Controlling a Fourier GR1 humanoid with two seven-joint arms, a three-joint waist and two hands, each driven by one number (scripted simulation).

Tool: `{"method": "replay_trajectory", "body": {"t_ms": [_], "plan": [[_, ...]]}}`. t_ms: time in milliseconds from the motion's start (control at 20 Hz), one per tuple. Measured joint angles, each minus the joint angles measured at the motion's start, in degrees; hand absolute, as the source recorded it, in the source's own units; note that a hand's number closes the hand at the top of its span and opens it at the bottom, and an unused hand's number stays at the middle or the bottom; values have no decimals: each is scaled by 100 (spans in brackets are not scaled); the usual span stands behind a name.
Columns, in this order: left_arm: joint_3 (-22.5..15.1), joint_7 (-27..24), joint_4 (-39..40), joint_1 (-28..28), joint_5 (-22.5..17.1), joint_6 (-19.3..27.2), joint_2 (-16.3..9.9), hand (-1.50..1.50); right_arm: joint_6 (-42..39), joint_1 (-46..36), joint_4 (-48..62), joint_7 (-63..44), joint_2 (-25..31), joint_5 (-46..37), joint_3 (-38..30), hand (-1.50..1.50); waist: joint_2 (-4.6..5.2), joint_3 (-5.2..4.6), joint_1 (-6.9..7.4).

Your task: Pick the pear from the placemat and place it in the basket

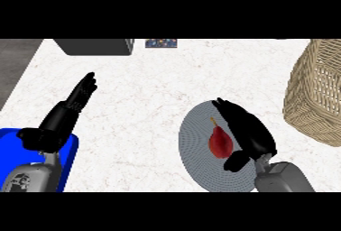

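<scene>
A red pear [219,142] with a thin stem lies on a round grey placemat [200,169] at the lower middle of the counter. My right hand [251,133] rests just right of the pear, fingers stretched out along its side and thumb [234,161] below it, not curled round it. A woven wicker basket [318,94] stands at the right edge, partly cut off by the view. My left hand [70,110] is open at the left, fingers straight and pointing away, far from the pear.
A blue object [63,158] lies under my left forearm at the lower left. A dark grey box [94,46] and a small patterned item [161,43] sit at the counter's far edge. The counter's left edge runs beside a dark floor.
</scene>
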State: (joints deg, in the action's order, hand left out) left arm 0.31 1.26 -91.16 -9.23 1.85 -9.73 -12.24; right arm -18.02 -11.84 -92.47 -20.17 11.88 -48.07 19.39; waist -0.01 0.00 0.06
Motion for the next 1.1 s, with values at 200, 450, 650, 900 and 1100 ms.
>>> {"method": "replay_trajectory", "body": {"t_ms": [200, 450, 650, 900, 1100], "plan": [[30, -104, 68, 29, 87, -42, 75, 0, 72, -50, 296, 70, -194, -284, 29, -150, 1, 0, 1], [196, -121, 78, -5, 54, -201, 35, 0, 129, -204, 663, 100, -432, -531, -80, -150, 0, -1, 3], [214, -94, 14, 56, 109, -225, 88, 0, 143, -266, 1005, 136, -520, -711, -164, -150, 1, 0, 5], [314, 2, -36, -5, 101, -293, 94, 0, 286, -292, 1432, 353, -567, -867, -321, -150, -4, -5, 2], [307, -5, -13, -15, 160, -292, 154, 0, 246, -361, 1758, 547, -621, -889, -392, -150, -12, -10, 2]]}}
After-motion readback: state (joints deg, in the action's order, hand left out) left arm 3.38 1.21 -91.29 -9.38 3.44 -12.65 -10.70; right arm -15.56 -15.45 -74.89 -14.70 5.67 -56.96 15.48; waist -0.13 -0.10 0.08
